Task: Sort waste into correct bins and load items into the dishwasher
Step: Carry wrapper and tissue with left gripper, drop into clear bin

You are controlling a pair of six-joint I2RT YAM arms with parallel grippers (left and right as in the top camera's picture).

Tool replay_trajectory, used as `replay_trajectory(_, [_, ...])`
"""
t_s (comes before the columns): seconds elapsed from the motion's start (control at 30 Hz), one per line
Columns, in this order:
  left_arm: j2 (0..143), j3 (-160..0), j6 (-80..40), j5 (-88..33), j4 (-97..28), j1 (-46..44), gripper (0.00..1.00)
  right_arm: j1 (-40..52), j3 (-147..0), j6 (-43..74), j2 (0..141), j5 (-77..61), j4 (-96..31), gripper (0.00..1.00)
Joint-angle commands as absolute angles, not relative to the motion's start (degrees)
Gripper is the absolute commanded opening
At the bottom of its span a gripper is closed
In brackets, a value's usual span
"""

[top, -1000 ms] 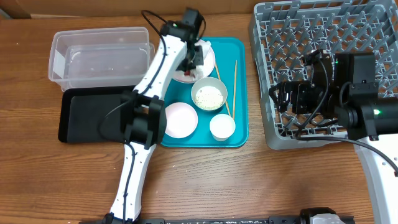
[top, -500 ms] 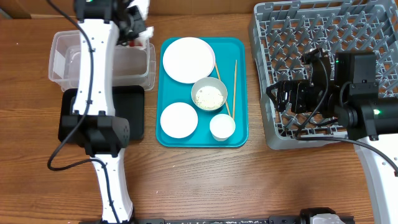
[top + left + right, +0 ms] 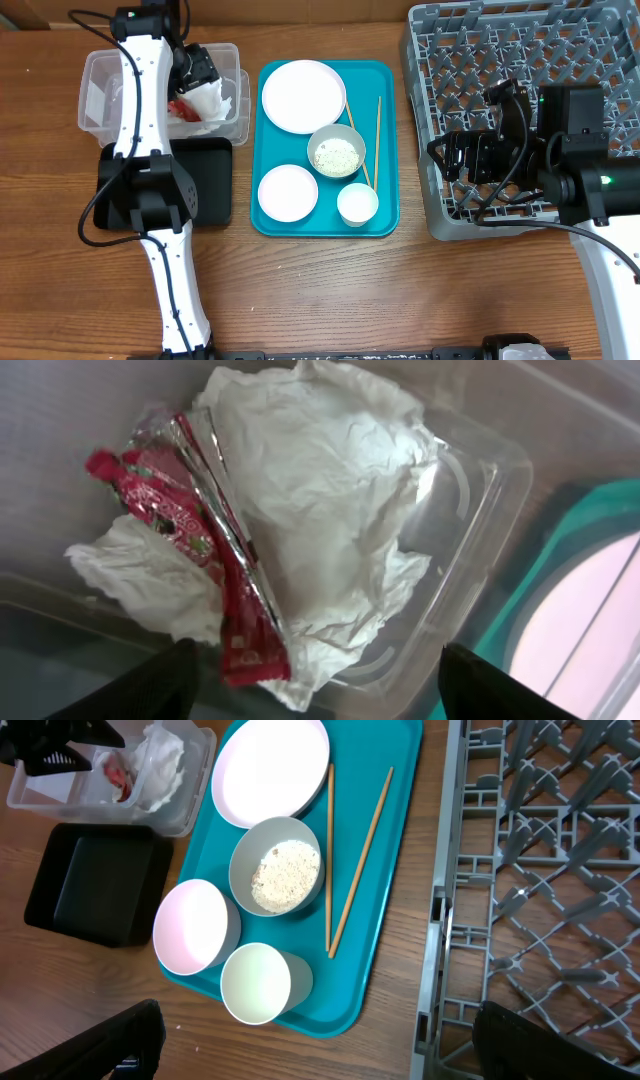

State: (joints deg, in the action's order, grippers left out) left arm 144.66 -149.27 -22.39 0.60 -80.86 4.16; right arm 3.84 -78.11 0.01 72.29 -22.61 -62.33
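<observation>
1. The grey dish rack (image 3: 450, 50) is sitting at the table's 3 o'clock side, its peg lattice holding no dishes.
2. The right gripper (image 3: 455, 160) is hovering over the rack's 9 o'clock edge with its jaws spread wide, gripping nothing.
3. The teal serving tray (image 3: 390, 190) is lying at the centre of the table.
4. The clear plastic tub (image 3: 95, 75) is standing at 10 o'clock, touching the shallow black tray (image 3: 218, 185) at its 6 o'clock side.
5. The left gripper (image 3: 315, 682) is hanging over the tub with its fingers parted and nothing between them.
6. The large pinkish-white plate (image 3: 303, 96) is resting at the teal tray's 12 o'clock end.
7. The crumpled white napkin (image 3: 320, 510) is lying in the tub's 3 o'clock end.
8. The bowl (image 3: 336, 152) holding the rice grains is sitting mid-tray.
9. The small white dish (image 3: 288, 192) is lying at 7 o'clock and the white cup (image 3: 358, 204) at 5 o'clock.
10. The shiny red wrapper (image 3: 175, 520) is lying against the napkin, creased and twisted.
11. The two wooden chopsticks (image 3: 377, 130) are lying along the tray's 3 o'clock edge.
</observation>
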Motion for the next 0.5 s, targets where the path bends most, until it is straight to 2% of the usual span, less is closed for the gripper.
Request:
replay_trajectory(0.0, [142.0,-152.5,-17.8,-0.1,-82.9,4.4,0.79,4.1,-80.0,0.2,72.1,-23.3,-62.0,1.0])
replay_trajectory(0.47, [127.4,-157.8,-14.1,-1.5,-96.9,-0.5,0.83,4.1,-80.0,0.2,72.1,-27.1,-61.8,1.0])
